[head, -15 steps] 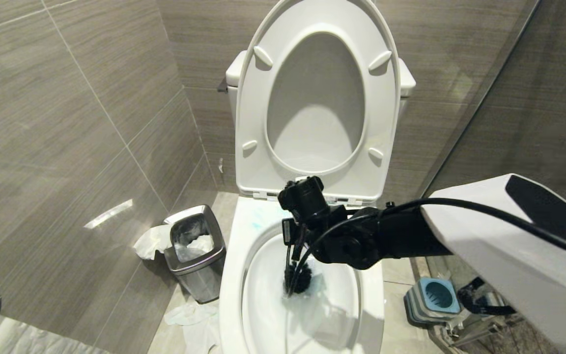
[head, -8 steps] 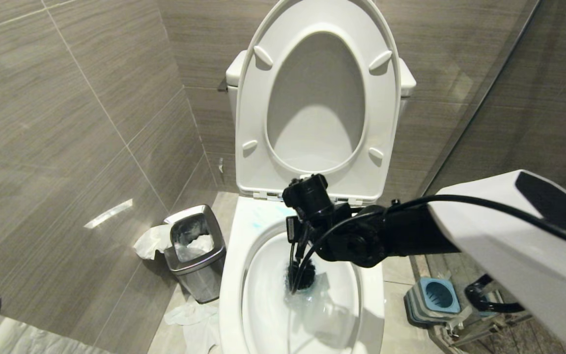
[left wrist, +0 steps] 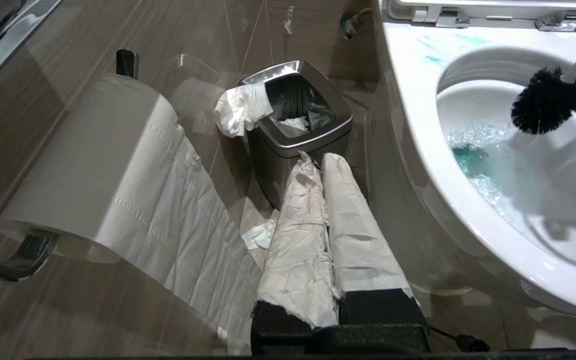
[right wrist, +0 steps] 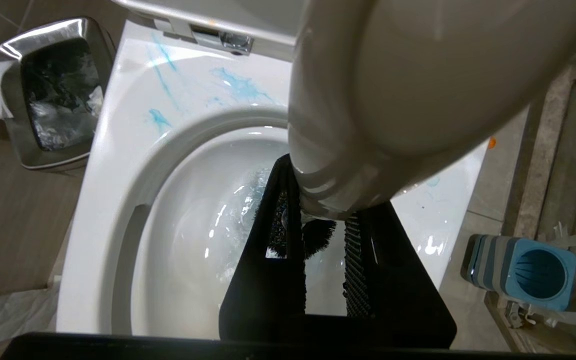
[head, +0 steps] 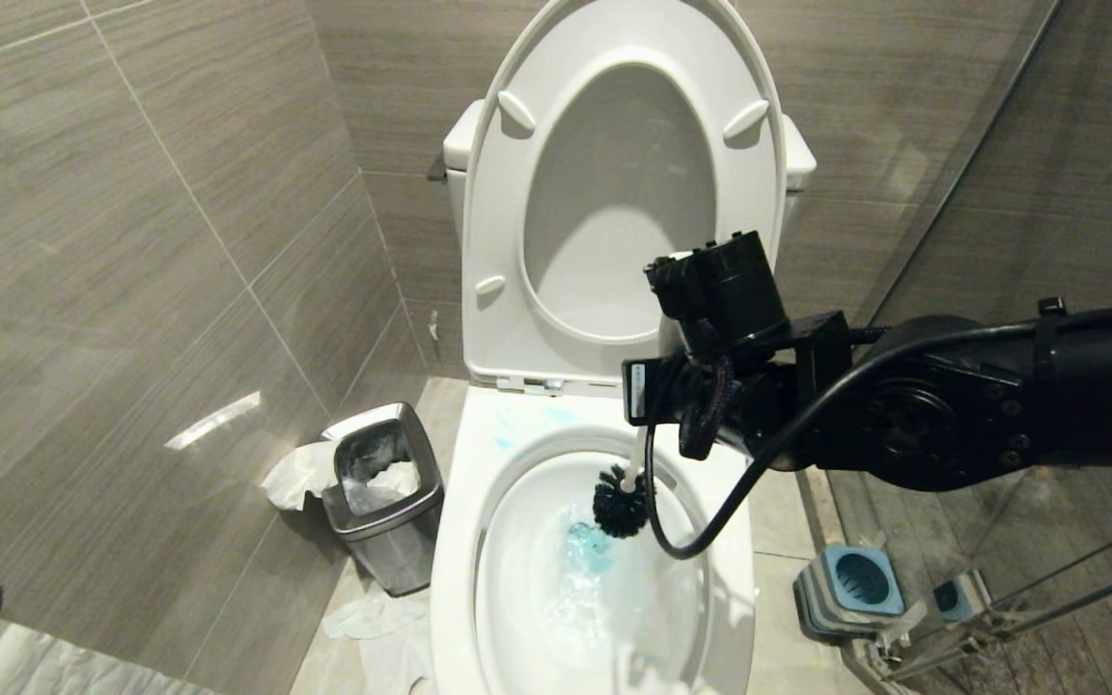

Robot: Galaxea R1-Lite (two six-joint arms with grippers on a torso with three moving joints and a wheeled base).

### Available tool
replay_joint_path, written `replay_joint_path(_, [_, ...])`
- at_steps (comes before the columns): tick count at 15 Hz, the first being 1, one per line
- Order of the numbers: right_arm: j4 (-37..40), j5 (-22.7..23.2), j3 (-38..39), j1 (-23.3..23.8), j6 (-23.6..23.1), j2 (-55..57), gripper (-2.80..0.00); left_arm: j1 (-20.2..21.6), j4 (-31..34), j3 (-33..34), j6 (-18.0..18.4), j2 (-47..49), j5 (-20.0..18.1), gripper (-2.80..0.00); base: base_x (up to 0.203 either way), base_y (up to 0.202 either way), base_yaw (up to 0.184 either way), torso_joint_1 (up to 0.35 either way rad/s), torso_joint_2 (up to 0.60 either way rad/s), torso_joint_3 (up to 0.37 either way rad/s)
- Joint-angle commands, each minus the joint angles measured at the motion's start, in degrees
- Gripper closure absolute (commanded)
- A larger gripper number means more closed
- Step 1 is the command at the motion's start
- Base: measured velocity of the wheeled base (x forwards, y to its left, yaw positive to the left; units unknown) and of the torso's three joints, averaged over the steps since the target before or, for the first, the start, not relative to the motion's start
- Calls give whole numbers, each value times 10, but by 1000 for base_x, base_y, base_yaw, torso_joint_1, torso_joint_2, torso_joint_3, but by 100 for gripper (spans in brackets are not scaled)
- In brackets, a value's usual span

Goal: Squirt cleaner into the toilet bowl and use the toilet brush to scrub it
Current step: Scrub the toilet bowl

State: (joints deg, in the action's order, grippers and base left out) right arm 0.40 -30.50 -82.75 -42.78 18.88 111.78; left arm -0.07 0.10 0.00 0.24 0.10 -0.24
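The white toilet bowl stands open, seat and lid raised. Blue cleaner tints the foamy water, and thin blue smears mark the back rim. My right gripper hovers over the back right of the bowl, shut on the white handle of the toilet brush. The black bristle head hangs just above the water, also seen in the left wrist view. My left gripper is parked low beside the bowl, its paper-wrapped fingers pressed together and empty.
A steel waste bin with tissue spilling out stands left of the toilet, with crumpled paper on the floor. The blue-and-grey brush holder sits on the floor at the right, by a glass partition. A toilet roll hangs on the left wall.
My right arm has risen and swung right, lifting the brush head out of the water to hang above it. The blue, foamy water now shows.
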Motion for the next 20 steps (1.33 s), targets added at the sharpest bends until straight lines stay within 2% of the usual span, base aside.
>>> replay_joint_path(1, [-8,-1,1,1,3,35,0,0,0,0,0,0,0,0,0,0,0,0,0,0])
replay_joint_path(9, [-79,5,-52,1,2,236,0,0,0,0,0,0,0,0,0,0,0,0,0,0])
replay_joint_path(12, [-74,4,-18,-10,-3,169,0,0,0,0,0,0,0,0,0,0,0,0,0,0])
replay_joint_path(16, [-41,0,53,-36,-10,-8,0,0,0,0,0,0,0,0,0,0,0,0,0,0])
replay_joint_path(18, [-11,-12,113,-57,-10,-101,0,0,0,0,0,0,0,0,0,0,0,0,0,0])
replay_joint_path(20, [11,-26,165,-72,-10,-144,0,0,0,0,0,0,0,0,0,0,0,0,0,0])
